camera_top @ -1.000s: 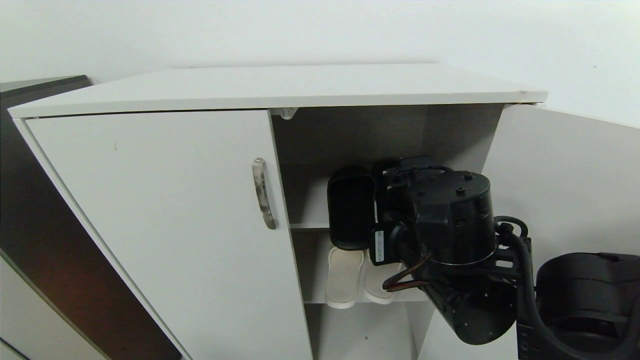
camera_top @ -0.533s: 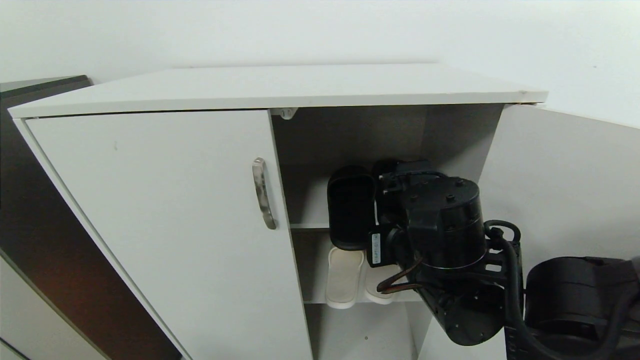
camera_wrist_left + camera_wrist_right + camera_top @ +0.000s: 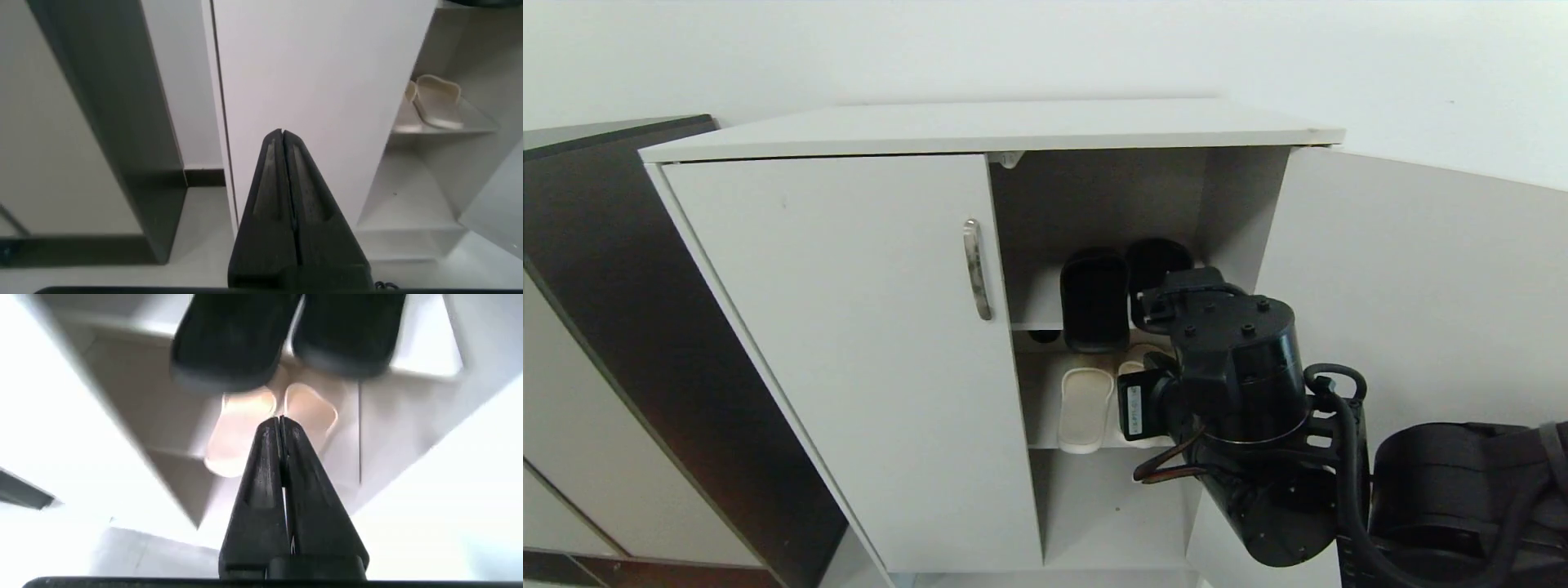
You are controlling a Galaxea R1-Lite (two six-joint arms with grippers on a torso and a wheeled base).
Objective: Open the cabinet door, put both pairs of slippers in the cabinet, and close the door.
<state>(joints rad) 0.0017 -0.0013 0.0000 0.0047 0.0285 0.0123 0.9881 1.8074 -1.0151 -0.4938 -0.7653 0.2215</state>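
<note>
the black slippers (image 3: 1094, 298) lie side by side on the upper shelf (image 3: 1033, 310) inside the cabinet (image 3: 980, 122), heels toward the opening and the left one's heel jutting over the shelf edge. the white slippers (image 3: 1085, 398) sit as a pair on the middle shelf (image 3: 1039, 416) directly below them, heels also at the front edge. the right door (image 3: 1405, 269) stands swung wide open, while the left door (image 3: 849, 343) is shut, its metal handle (image 3: 977, 269) upright near the inner edge. the right gripper (image 3: 280, 425) hangs just outside the open compartment, aimed at both pairs, with its jaws clenched together on nothing; in the head view its wrist covers part of the right-hand slippers. the left gripper (image 3: 283, 139) is low in front of the shut left door, jaws likewise pressed together and empty, with the white slippers (image 3: 437, 102) off to one side on their shelf. the cabinet is plain white with a flat top and a bare bottom compartment (image 3: 1111, 523). it stands against a white wall (image 3: 1045, 49), and a dark panel (image 3: 613, 245) leans or stands just beside its left side. pale floor (image 3: 204, 224) runs under the cabinet.
</note>
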